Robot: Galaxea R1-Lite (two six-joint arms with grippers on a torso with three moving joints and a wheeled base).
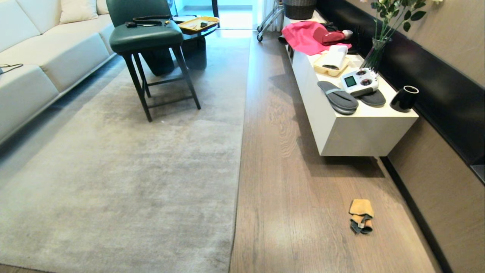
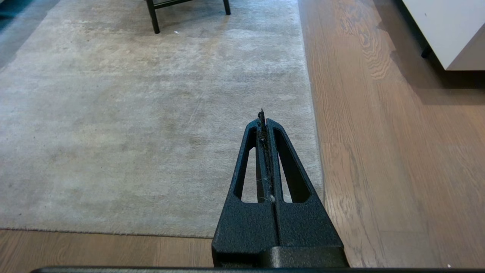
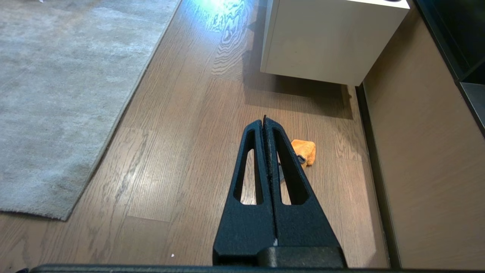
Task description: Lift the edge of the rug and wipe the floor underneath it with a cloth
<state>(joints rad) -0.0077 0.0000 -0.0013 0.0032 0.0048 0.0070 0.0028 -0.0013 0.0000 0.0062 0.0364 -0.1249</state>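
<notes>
Both claws are pinched tight and hold nothing: the left claw (image 2: pixel 262 113) hangs over the rug, near the rug edge (image 1: pixel 239 174), and the right claw (image 3: pixel 264 119) hangs over the floor (image 1: pixel 303 182). The little orange cloth (image 1: pixel 361 216) lies crumpled on the floor, past the right claw and well apart from the rug. Farther off stands a white desk (image 1: pixel 352 132) with slippers (image 1: pixel 338 98) on top.

The left hand (image 2: pixel 264 118) hangs above the rug edge (image 2: pixel 312 113), its fingers pressed flat together and empty. The right hand (image 3: pixel 264 122) hangs well to the side of that edge, fingers likewise closed, holding nothing.
</notes>
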